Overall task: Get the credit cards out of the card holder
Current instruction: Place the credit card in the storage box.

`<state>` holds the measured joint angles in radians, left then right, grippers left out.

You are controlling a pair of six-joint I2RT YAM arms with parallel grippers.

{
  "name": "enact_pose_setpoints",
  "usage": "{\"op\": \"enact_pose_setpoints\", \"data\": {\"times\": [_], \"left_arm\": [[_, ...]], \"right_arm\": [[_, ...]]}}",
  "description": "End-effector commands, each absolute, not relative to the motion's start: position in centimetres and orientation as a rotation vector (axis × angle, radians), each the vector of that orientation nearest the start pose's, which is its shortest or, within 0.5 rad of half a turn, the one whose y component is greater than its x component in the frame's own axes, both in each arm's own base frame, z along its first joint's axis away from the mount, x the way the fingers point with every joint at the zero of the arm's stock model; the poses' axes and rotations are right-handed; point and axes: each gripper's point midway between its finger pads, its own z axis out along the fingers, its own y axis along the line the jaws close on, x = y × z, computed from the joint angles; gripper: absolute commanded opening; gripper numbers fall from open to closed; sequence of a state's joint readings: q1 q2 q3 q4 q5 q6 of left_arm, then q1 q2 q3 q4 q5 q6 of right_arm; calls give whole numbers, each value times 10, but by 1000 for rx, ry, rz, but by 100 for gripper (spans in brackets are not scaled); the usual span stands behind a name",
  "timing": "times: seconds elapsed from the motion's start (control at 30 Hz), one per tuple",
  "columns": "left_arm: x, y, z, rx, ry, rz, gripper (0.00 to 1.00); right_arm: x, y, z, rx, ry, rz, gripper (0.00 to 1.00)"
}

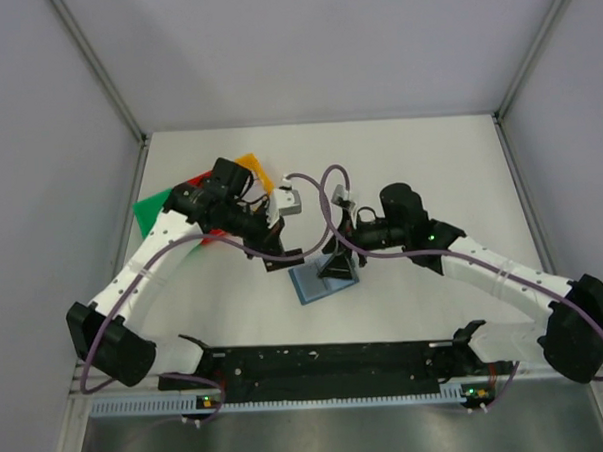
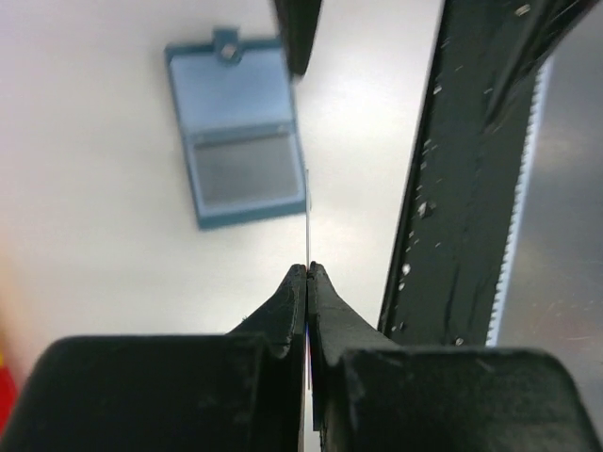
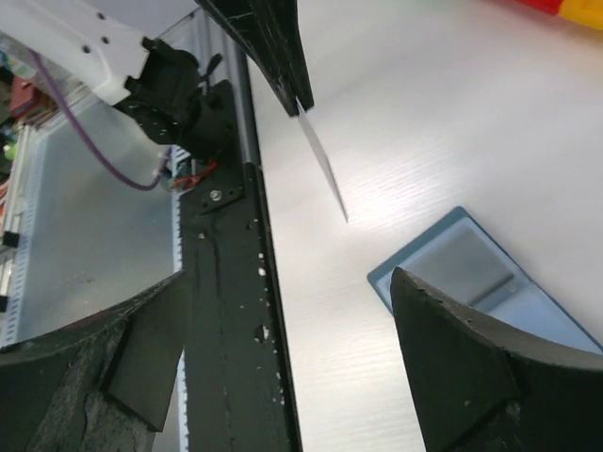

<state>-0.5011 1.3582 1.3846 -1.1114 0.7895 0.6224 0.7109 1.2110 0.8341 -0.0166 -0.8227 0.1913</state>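
Observation:
The blue card holder (image 1: 312,285) lies open and flat on the white table; it also shows in the left wrist view (image 2: 240,141) and the right wrist view (image 3: 471,268). My left gripper (image 2: 308,269) is shut on a thin card (image 2: 308,217), seen edge-on, and holds it above the table just left of the holder (image 1: 286,257). The card shows as a pale strip in the right wrist view (image 3: 322,165). My right gripper (image 3: 287,282) is wide open and empty, hovering at the holder's right part (image 1: 338,268); whether it touches the holder I cannot tell.
Green (image 1: 153,207), red (image 1: 201,180) and yellow (image 1: 255,172) plastic trays lie at the back left, partly under the left arm. The black base rail (image 1: 327,360) runs along the near edge. Grey walls enclose the table.

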Motion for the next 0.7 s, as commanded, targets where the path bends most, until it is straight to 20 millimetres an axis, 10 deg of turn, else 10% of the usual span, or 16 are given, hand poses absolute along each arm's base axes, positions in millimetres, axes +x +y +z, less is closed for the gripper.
{"op": "enact_pose_setpoints", "data": {"times": [0.0,0.37,0.67], "left_arm": [[224,-176,193,1477,2065,-610,0],[303,-27,187,1056,2217,108,0],[360,57,206,871,2273,265,0]], "right_arm": [[190,310,218,-975,1839,1169,88],[191,290,196,-846,1900,1087,90],[174,286,196,-874,1865,1053,90]]}}
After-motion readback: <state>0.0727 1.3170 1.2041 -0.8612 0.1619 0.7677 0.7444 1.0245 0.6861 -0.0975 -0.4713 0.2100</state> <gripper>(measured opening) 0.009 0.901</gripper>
